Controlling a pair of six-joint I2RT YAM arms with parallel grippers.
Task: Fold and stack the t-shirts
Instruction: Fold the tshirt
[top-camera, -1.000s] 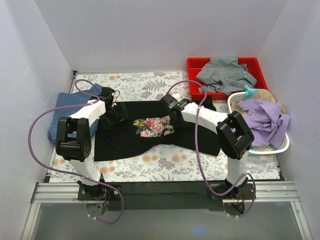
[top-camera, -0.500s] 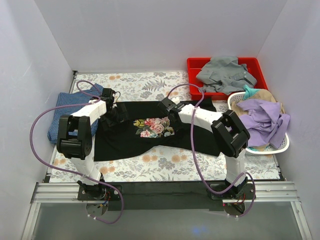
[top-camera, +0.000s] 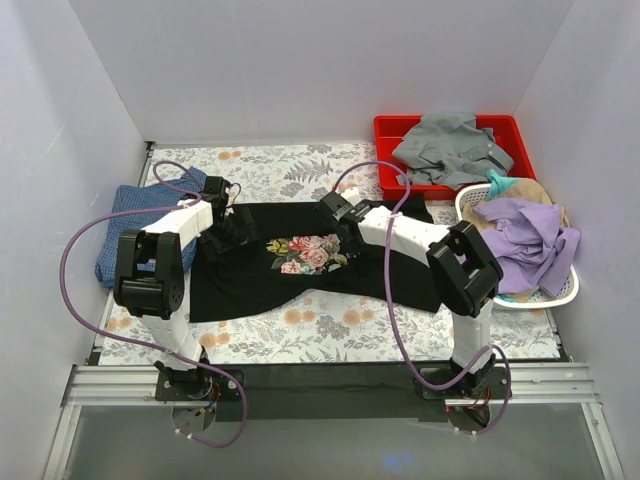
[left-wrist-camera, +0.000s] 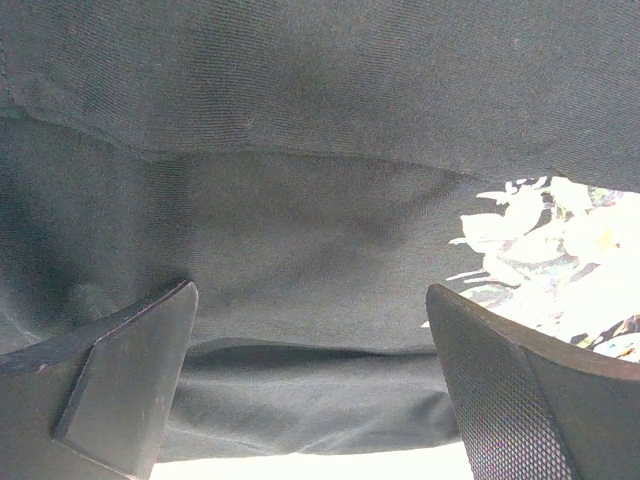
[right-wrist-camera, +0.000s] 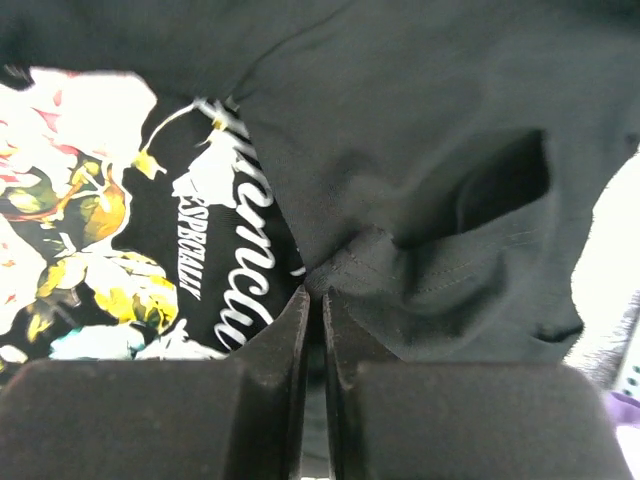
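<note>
Table (top-camera: 330, 332) has a floral cover, and both arms reach out from the near edge. Black t-shirt (top-camera: 300, 288) lies spread mid-table, roughly flat. Its near hem is uneven and its far part is rumpled. Rose print (top-camera: 308, 252) faces up at the centre of the shirt.

Left claw (left-wrist-camera: 310, 300) is released, jaws spread wide. It sits low over the left part of the black t-shirt, just left of the print. In the left wrist view the fingers (left-wrist-camera: 120, 385) straddle plain black cloth with a soft fold running across, and nothing is gripped between them.

Right claw (right-wrist-camera: 313, 300) is clenched, with only a thin slit between the jaws. A pucker of black t-shirt cloth is drawn to the tips, so it is grasping the black t-shirt just right of the print. Pale script lettering (right-wrist-camera: 245, 262) runs beside the tips on their left. A small dark fold pocket lies beyond, to the right.

Blue t-shirt (top-camera: 130, 225) lies on the table's left edge. It is folded flat, beside the black one and touching it, partly under the left arm.

White basket (top-camera: 566, 292) sits on the right side, holding purple cloth (top-camera: 530, 235) piled over tan and teal pieces. Red tray (top-camera: 385, 130) is at the far right corner with crumpled grey cloth (top-camera: 450, 145) in it.
</note>
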